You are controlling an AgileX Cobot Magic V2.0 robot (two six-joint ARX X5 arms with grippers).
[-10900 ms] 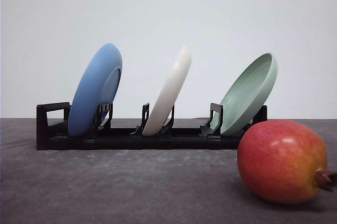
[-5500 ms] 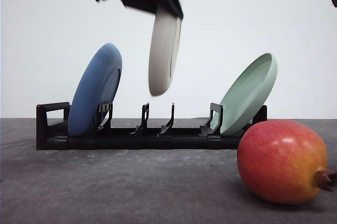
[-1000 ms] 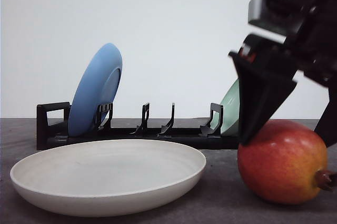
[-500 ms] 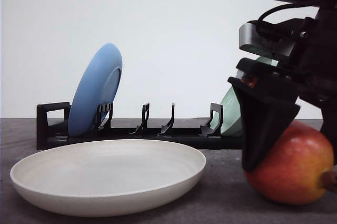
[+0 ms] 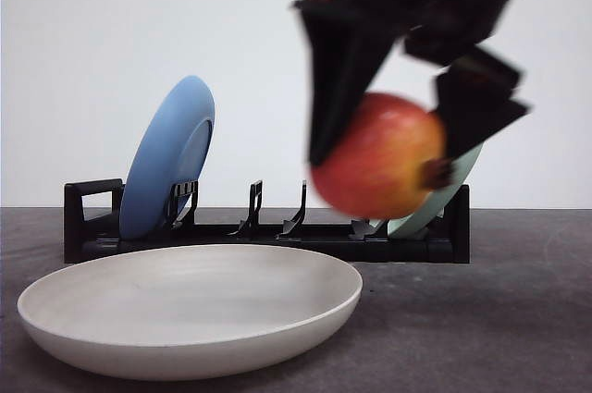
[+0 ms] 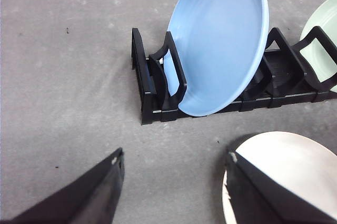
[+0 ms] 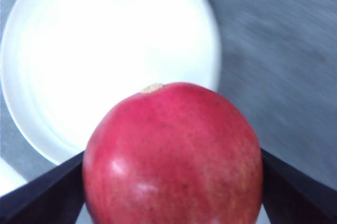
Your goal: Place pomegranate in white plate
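Above the table [image 5: 518, 319], right gripper [image 5: 398, 125] clamped on pomegranate [image 5: 379, 157], airborne beside white plate [image 5: 190, 305], which lies flat before the rack [image 5: 268, 236]. Left gripper [image 6: 174, 182] fingers spread, holding nothing.

Open air over the white plate [image 5: 190, 310]

I see nothing above its bowl; the black rack [image 5: 268, 236] with the blue plate [image 5: 168, 157] stands behind, blocking my far-side approach.
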